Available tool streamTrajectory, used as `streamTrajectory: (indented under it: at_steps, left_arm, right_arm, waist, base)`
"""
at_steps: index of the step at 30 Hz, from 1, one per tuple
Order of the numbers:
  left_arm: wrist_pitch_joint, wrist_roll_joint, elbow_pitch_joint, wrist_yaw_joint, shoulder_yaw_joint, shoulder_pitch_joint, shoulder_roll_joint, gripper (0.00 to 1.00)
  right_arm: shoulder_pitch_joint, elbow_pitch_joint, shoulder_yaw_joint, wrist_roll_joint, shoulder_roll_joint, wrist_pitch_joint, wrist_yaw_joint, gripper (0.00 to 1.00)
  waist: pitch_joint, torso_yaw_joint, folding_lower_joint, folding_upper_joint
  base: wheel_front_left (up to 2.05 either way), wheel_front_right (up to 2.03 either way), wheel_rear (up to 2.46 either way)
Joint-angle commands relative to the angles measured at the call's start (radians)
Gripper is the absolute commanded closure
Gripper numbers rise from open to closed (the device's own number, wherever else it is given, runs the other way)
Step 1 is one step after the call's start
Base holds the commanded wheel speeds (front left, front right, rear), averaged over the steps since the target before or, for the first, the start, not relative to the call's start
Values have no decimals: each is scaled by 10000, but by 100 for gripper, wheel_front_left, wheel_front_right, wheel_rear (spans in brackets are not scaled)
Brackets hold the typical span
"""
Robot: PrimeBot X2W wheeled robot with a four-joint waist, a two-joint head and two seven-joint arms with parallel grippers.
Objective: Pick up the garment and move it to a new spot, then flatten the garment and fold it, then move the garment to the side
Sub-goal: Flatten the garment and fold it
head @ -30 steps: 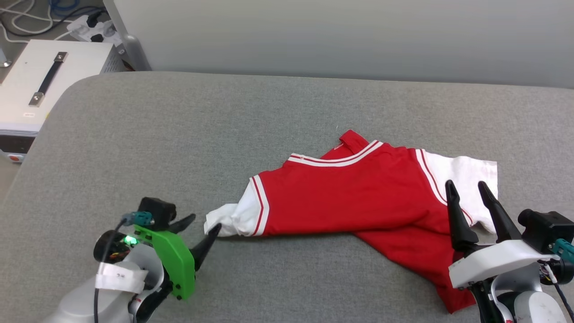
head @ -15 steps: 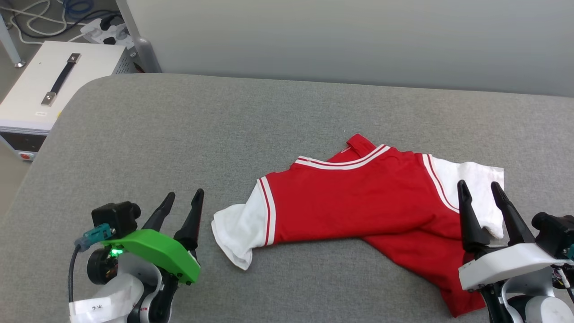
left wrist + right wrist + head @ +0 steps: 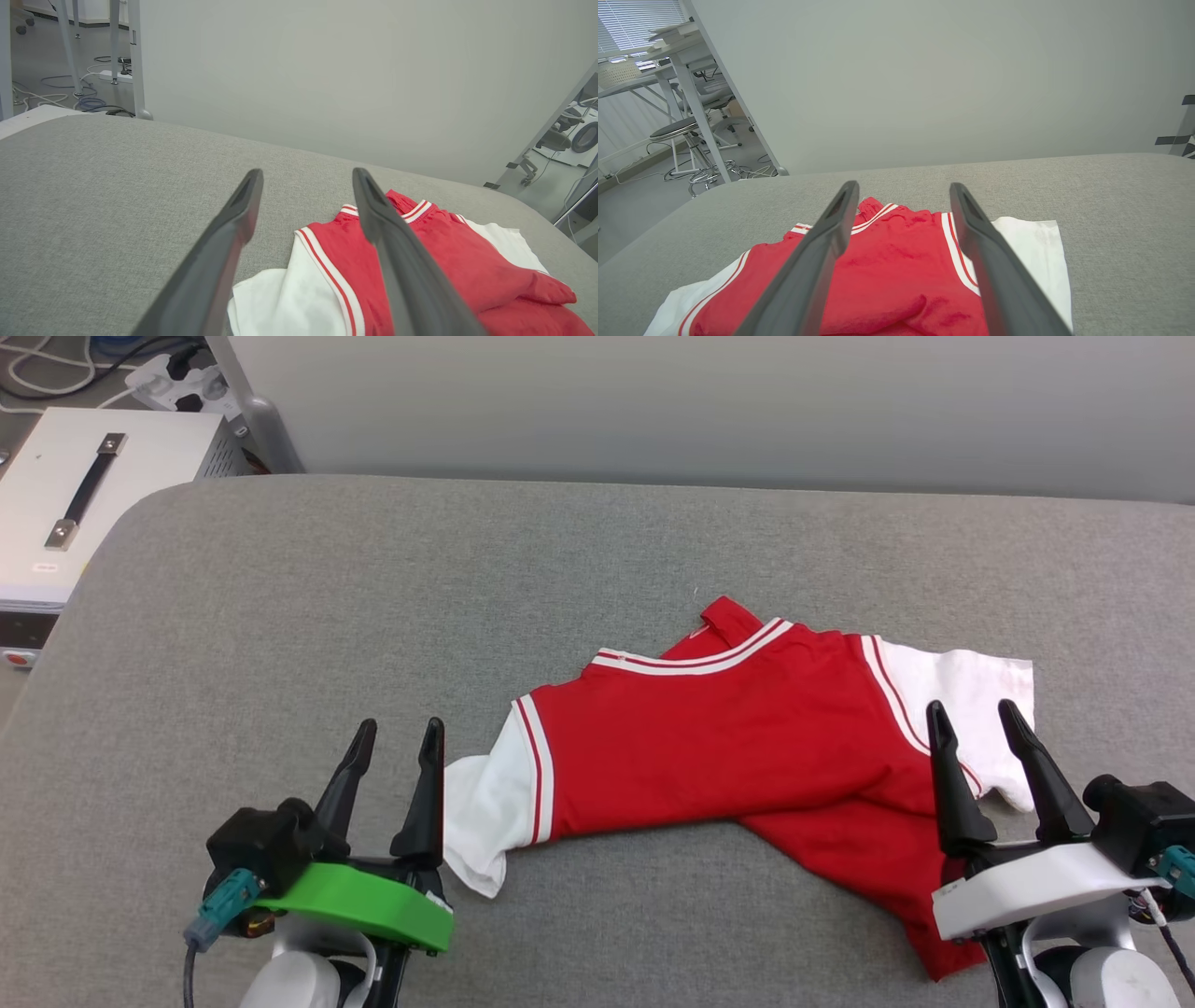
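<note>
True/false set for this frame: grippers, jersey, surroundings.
1. The left gripper and right gripper are both open. True.
2. The left gripper is clamped on the garment. False: its white sleeve lies loose on the table by the open fingers.
3. The garment is spread flat. False: its lower part is twisted and folded over.
4. Black lettering shows on top. False: the visible face is plain red.
5. A white box with a black handle sits past the table's left corner. True.

Garment [image 3: 728,737] on table [image 3: 373,597], between left tool [image 3: 400,723] and right tool [image 3: 970,707].
</note>
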Motion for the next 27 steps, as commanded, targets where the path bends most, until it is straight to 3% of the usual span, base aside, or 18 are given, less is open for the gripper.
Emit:
streamTrajectory:
  at_steps: [1,6,11,15,19,22,27]
  left_arm:
    - [-58,252,115,-164,90,80,-94,0]
    - [-58,787,552,-465,260,-36,-376,0]
    - [373,802,1167,-453,281,-454,-306,0]
    - [2181,833,1414,-29,209,-1127,-15,0]
    - [5004,1004,1541,466,-104,-1668,495,0]
    - [6399,1163,1472,905,-171,-1866,783,0]
    - [7392,1345,1262,1352,-207,-1978,1008,0]
  right_arm:
    - [-133,3,9,-55,-14,-93,-7,0]
    - [-159,3,6,-61,-14,-105,-7,0]
    - [-190,-83,30,-103,-14,-22,-7,0]
    - [-233,-162,18,-146,-14,64,-7,0]
    - [-313,-214,109,-208,-14,158,-7,0]
    - [-379,-267,160,-238,-14,185,-7,0]
    - [-497,-315,252,-270,-14,214,-7,0]
  waist:
    - [18,-35,0,0]
    - [89,-112,0,0]
    - [303,-190,0,0]
    - [544,-226,0,0]
    - [816,-286,0,0]
    - [1016,-342,0,0]
    - [1332,-482,0,0]
  base:
    - [0,0,0]
    - [0,0,0]
    - [0,0,0]
    - [0,0,0]
    - [0,0,0]
    - [0,0,0]
    - [0,0,0]
